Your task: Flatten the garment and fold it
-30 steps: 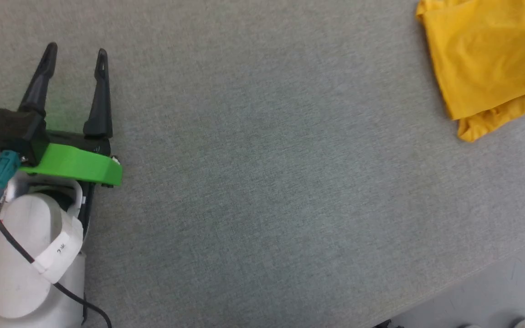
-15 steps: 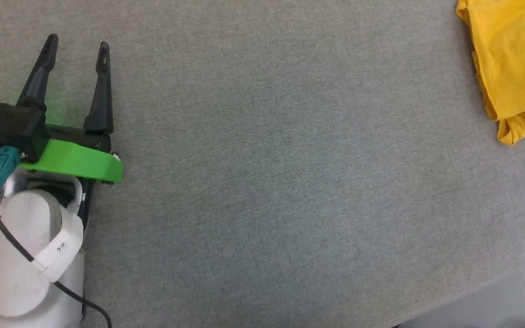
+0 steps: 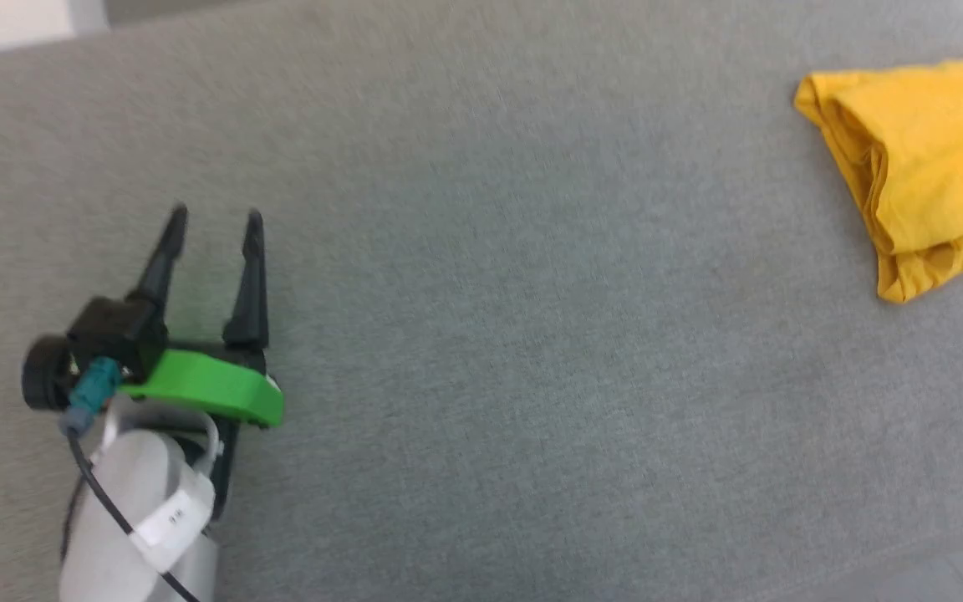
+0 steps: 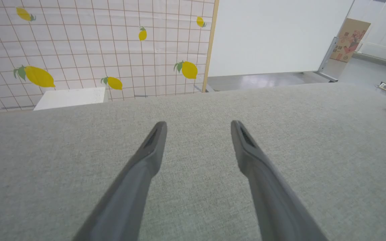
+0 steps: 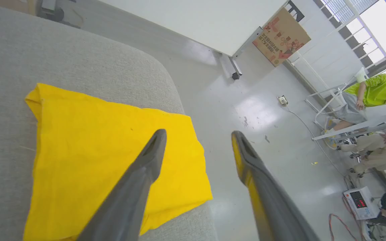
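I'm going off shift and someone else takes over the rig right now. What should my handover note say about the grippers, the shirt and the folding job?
Left gripper: open and empty, over bare table, well apart from the garment.
Right gripper: open and empty, hovering over the garment's edge by the table's rounded corner.
Garment: folded into a compact layered stack, plain yellow side up, at the table's right end.
Done: flattening and folding look complete.
Left: a lower layer pokes out at one corner. Tidy it if wanted; otherwise probably nothing more.
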